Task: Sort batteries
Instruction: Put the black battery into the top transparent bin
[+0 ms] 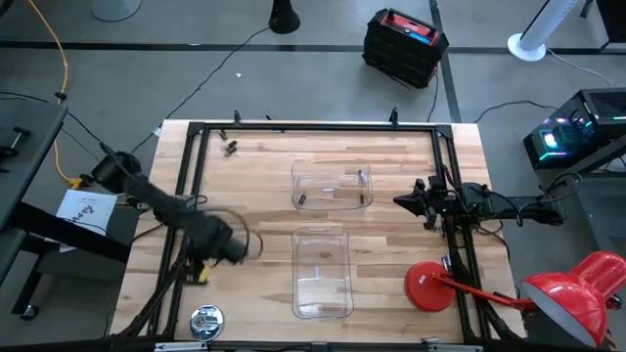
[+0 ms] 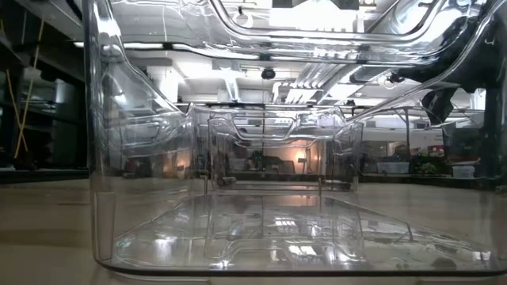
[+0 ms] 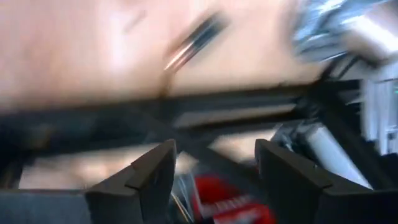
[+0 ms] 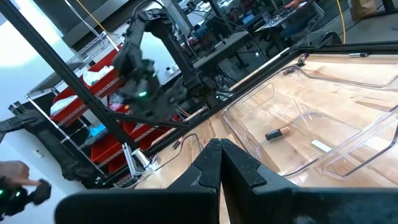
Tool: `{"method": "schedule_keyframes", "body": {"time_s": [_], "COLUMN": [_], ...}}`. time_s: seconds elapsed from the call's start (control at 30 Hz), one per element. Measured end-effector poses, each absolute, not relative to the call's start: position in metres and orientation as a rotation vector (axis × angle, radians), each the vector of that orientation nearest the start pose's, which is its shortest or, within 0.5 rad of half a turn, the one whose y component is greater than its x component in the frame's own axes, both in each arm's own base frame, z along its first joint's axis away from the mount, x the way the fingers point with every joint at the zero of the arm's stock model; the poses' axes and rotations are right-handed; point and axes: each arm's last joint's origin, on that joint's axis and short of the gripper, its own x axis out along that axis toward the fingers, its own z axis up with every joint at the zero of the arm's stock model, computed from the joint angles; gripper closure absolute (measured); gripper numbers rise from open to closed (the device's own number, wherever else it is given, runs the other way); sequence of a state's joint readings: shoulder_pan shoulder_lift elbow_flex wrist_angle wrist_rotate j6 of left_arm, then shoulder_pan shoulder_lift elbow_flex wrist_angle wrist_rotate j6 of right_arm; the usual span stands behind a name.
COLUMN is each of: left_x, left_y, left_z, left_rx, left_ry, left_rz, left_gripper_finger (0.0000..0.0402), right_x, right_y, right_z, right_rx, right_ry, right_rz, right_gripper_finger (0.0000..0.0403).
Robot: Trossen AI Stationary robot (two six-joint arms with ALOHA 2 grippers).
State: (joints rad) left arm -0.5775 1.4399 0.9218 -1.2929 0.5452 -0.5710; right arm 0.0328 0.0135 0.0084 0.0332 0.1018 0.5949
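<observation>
Two clear plastic containers sit mid-table, the far one [image 1: 333,186] and the near one [image 1: 323,276]. Dark batteries lie on the far container's floor [image 1: 301,200] [image 1: 363,177], and one of them shows in the right wrist view [image 4: 278,132]. Two more batteries [image 1: 232,147] lie on the wood near the table's far left corner. My left gripper [image 1: 233,244] hangs over the left part of the table, left of the near container; it is open [image 3: 211,171] and holds nothing. A blurred battery [image 3: 193,38] lies on the wood beyond it. My right gripper [image 1: 403,201] waits right of the far container, shut [image 4: 219,155].
A black frame [image 1: 191,156] runs around the work area. A round shiny metal disc [image 1: 206,319] lies near the near left corner. A red lamp's base [image 1: 428,286] stands right of the near container. The near container's clear wall [image 2: 142,158] fills the low view.
</observation>
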Motion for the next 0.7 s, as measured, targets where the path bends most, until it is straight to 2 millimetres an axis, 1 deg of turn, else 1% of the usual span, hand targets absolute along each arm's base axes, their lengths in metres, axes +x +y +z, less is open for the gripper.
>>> {"method": "schedule_keyframes", "body": {"time_s": [0.1, 0.17, 0.27, 0.37, 0.5, 0.57, 0.7], "left_x": [0.167, 0.165, 0.158, 0.151, 0.136, 0.127, 0.117], "left_y": [-0.152, -0.162, -0.165, -0.17, -0.182, -0.182, -0.175], "left_z": [0.203, 0.202, 0.199, 0.193, 0.178, 0.169, 0.156], "left_rx": [-0.219, -0.115, 0.015, 0.064, 0.099, 0.181, 0.271], "left_ry": [1.859, 1.765, 1.712, 1.689, 1.665, 1.655, 1.652], "left_rz": [-0.417, -0.447, -0.384, -0.372, -0.485, -0.513, -0.48], "left_gripper_finger": [0.019, 0.019, 0.019, 0.019, 0.019, 0.019, 0.019], "right_x": [0.098, 0.098, 0.098, 0.098, 0.098, 0.098, 0.098], "right_y": [0.0, 0.0, 0.0, 0.0, 0.0, 0.0, 0.0], "right_z": [0.169, 0.169, 0.169, 0.169, 0.169, 0.168, 0.169], "right_rx": [0.596, 0.597, 0.596, 0.597, 0.596, 0.597, 0.596], "right_ry": [-0.048, -0.048, -0.048, -0.048, -0.048, -0.048, -0.048], "right_rz": [-0.059, -0.059, -0.059, -0.059, -0.059, -0.059, -0.059], "right_gripper_finger": [0.0402, 0.0402, 0.0402, 0.0402, 0.0402, 0.0402, 0.0402]}}
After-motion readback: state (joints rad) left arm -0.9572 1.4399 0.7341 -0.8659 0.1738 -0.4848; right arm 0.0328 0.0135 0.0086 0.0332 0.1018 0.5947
